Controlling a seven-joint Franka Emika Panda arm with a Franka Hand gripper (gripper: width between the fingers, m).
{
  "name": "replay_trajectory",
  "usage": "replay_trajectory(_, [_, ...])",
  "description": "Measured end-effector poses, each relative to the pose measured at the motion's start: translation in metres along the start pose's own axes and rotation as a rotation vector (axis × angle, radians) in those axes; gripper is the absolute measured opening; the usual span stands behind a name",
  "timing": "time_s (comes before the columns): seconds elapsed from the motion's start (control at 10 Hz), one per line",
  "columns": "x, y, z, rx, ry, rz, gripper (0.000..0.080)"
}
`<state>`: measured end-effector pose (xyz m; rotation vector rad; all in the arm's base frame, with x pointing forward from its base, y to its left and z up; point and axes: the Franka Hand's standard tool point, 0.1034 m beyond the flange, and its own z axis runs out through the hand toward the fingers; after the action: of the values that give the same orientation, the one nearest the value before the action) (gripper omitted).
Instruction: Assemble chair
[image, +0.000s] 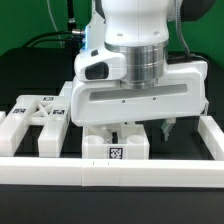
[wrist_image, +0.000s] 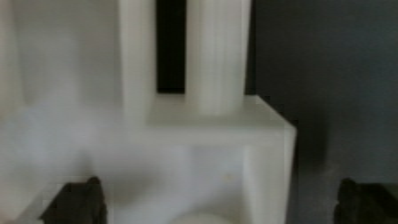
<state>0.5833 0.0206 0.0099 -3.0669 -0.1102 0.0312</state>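
Note:
A white blocky chair piece (image: 116, 148) with a black-and-white tag on its front stands just behind the front rail. My gripper (image: 146, 132) hangs right over it, fingers pointing down on either side of its right wall. In the wrist view the piece (wrist_image: 214, 130) fills the middle, blurred, with two square posts (wrist_image: 214, 45) running away from it. My gripper (wrist_image: 222, 205) is open: both dark fingertips (wrist_image: 370, 200) stand wide apart, and a dark gap shows between this one and the piece. More tagged white chair pieces (image: 40, 115) lie at the exterior view's left.
Long white border rails run along the front (image: 110, 172) and the exterior view's right (image: 212, 135) of the black table. The arm's broad white hand (image: 140, 90) hides the area behind the middle piece.

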Motion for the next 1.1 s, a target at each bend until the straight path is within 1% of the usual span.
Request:
replay_trajectory(0.1, [-0.0012, 0.0004, 0.0029, 0.0, 0.003, 0.001, 0.065])
replay_trajectory(0.3, [-0.0016, 0.0009, 0.003, 0.004, 0.003, 0.013, 0.065])
replay_trajectory(0.5, [-0.0015, -0.0008, 0.0029, 0.004, 0.003, 0.008, 0.0388])
replay_trajectory(0.6, [-0.0016, -0.0009, 0.003, 0.005, 0.003, 0.007, 0.0388])
replay_trajectory(0.7, [-0.0016, -0.001, 0.003, 0.005, 0.003, 0.007, 0.0206])
replay_trajectory(0.8, [-0.0017, -0.001, 0.0031, 0.005, 0.003, 0.007, 0.0071])
replay_trajectory(0.9, [-0.0014, -0.001, 0.0029, 0.005, 0.003, 0.007, 0.0071])
replay_trajectory(1.0, [-0.001, -0.001, 0.0025, 0.004, 0.004, 0.007, 0.0031])
replay_trajectory(1.1, [-0.001, -0.0009, 0.0025, 0.004, 0.004, 0.007, 0.0031])
